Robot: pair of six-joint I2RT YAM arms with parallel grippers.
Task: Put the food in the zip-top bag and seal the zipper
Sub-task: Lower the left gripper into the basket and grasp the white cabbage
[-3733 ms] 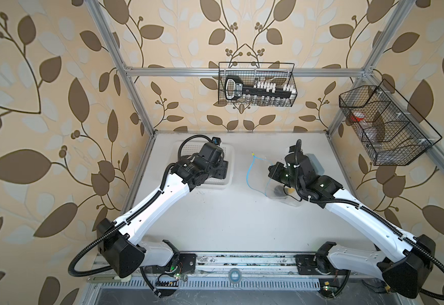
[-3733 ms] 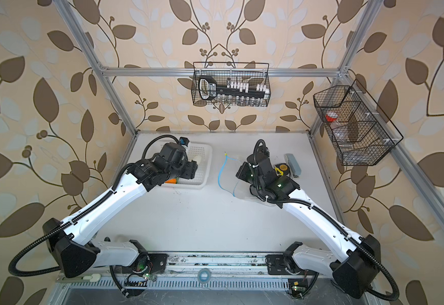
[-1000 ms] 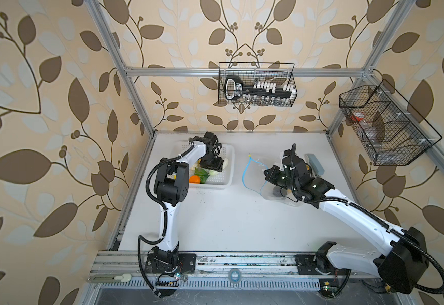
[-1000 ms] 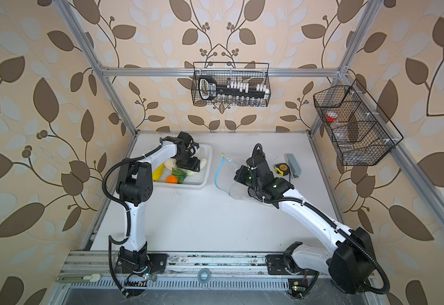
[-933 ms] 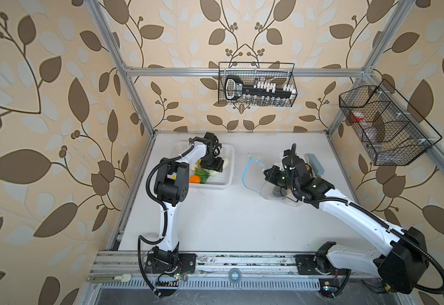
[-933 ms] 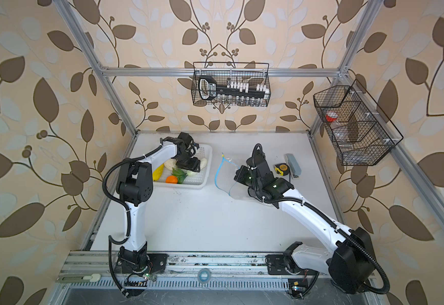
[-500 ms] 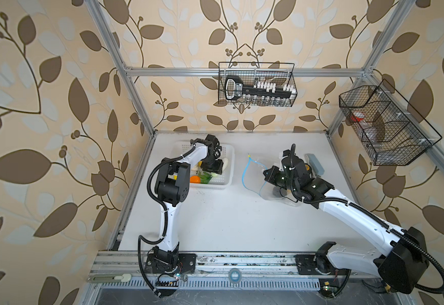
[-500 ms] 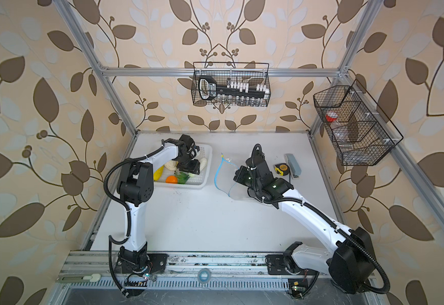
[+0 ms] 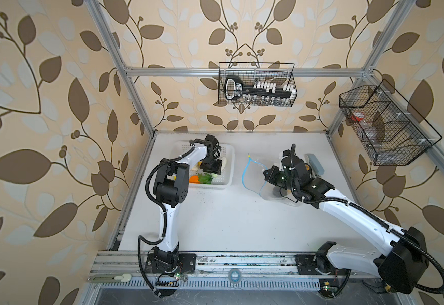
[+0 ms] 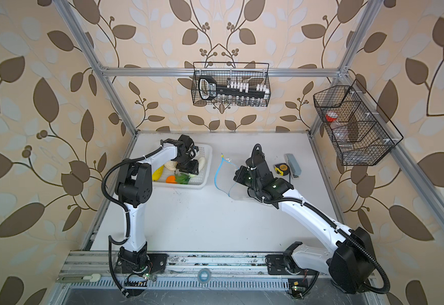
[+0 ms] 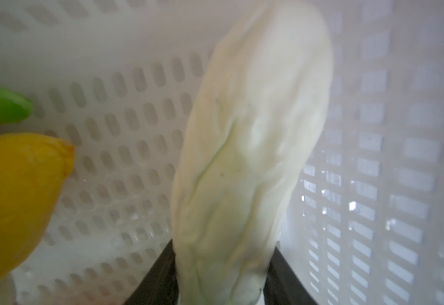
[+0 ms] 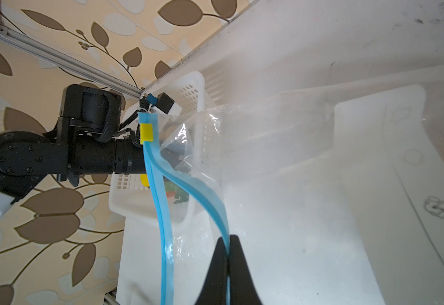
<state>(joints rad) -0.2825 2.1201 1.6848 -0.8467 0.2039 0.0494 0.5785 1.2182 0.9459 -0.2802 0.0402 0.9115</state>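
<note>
Overall: both arms reach low over the white surface (image 9: pixel 228 216), the left one into the basket and the right one at the bag.
Left gripper (image 11: pixel 222 253): its dark fingers (image 11: pixel 160 272) press against both sides of the pale cucumber's near end.
Pale cucumber (image 11: pixel 252 137): inside the white perforated basket (image 9: pixel 230 169), close to a side wall.
Other food: a lemon (image 11: pixel 17 190) and a green piece (image 11: pixel 1 108) lie beside the cucumber. In a top view the corn (image 10: pixel 157 174), cauliflower (image 10: pixel 170 166), orange (image 10: pixel 171 179) and green leaf (image 10: pixel 182 179) share the basket.
Right gripper (image 12: pixel 227 253): fingers closed, pinching one lip of the blue zipper (image 12: pixel 160 211).
Zipper: the two lips stand parted, with the yellow slider (image 12: pixel 146 132) at the far end.
Zip-top bag (image 12: pixel 268 158): clear and crinkled, on the surface beside the basket, mouth toward it.
Beyond the right arm: a tape measure (image 10: pixel 281 168) and a grey-blue block (image 10: pixel 294 163).
</note>
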